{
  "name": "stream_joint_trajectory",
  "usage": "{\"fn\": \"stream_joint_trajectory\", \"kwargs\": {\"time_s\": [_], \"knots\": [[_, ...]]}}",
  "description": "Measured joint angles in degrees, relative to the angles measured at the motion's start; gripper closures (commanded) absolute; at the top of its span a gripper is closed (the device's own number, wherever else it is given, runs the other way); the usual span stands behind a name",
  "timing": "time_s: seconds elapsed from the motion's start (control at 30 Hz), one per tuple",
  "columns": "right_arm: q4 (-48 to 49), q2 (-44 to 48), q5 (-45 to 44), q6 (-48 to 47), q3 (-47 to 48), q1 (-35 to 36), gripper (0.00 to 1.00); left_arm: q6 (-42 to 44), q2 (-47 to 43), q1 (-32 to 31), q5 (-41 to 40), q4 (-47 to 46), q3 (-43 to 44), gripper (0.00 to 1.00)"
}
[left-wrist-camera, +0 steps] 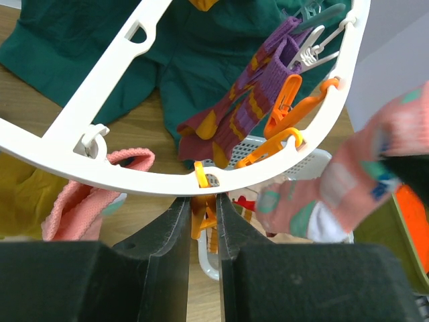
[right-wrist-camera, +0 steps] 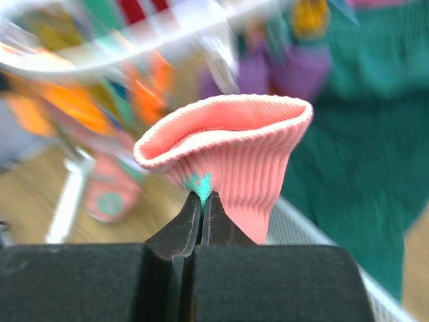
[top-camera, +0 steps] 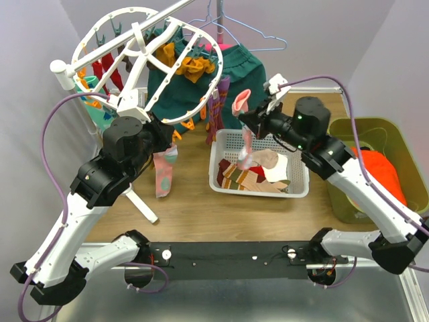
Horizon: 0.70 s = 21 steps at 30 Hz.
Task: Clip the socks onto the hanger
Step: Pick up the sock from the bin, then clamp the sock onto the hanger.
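The right gripper [right-wrist-camera: 201,203] has its fingers pressed together on the ribbed cuff of a pink sock [right-wrist-camera: 231,151]. They pinch it beside a teal patch, and the cuff flares open above the fingertips. From above, this sock stands just off the right-hand rim of the hanger [top-camera: 134,90], a little lower than the frame. Its foot trails down toward the white mesh basket [top-camera: 268,193], which sits to the right of the hanger and holds a heap of other socks [top-camera: 251,176].

The left gripper [left-wrist-camera: 203,206] sits directly under the hanger's near rim. Its jaws are drawn almost together on an orange clip [left-wrist-camera: 201,225] that dangles from that rim. Further right along the same rim a purple striped sock [left-wrist-camera: 244,111] hangs from a clip, and to the left a second pink sock [left-wrist-camera: 84,201] hangs below the rim. A dark green garment [left-wrist-camera: 194,60] lies behind the hanger.

In the left wrist view the held sock is only a blurred pink-and-teal shape, cut off at the right edge. In the right wrist view everything past the cuff is smeared, and the hanger is a pale streak across the top. The orange clip's mouth is hidden between the left fingers, so it may be squeezed open, but I cannot tell. From above, the left fingertips are lost under the frame.
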<state>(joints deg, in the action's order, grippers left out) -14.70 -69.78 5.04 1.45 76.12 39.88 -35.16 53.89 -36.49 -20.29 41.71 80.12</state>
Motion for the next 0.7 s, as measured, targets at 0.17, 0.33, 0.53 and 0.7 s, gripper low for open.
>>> {"fn": "stream_joint_trajectory", "kwargs": {"time_s": [0.17, 0.33, 0.53, 0.7], "knots": [[6.34, 2.43, 12.76, 2.21, 4.09, -0.04, 0.99, 0.0, 0.0, 0.0, 0.0, -0.04, 0.0, 0.9], [19.58, 1.36, 28.5, 11.5, 4.24, -0.04, 0.99, 0.0, 0.02, 0.0, 0.0, -0.07, 0.02, 0.9], [34.45, -5.38, 40.52, 22.8, 2.08, 3.65, 0.99, 0.0, 0.2, 0.0, 0.02, -0.07, 0.37, 0.9], [36.17, -13.75, 43.36, 24.63, -0.48, 11.72, 0.99, 0.0, 0.35, 0.0, 0.24, -0.07, 0.72, 0.9]]}}
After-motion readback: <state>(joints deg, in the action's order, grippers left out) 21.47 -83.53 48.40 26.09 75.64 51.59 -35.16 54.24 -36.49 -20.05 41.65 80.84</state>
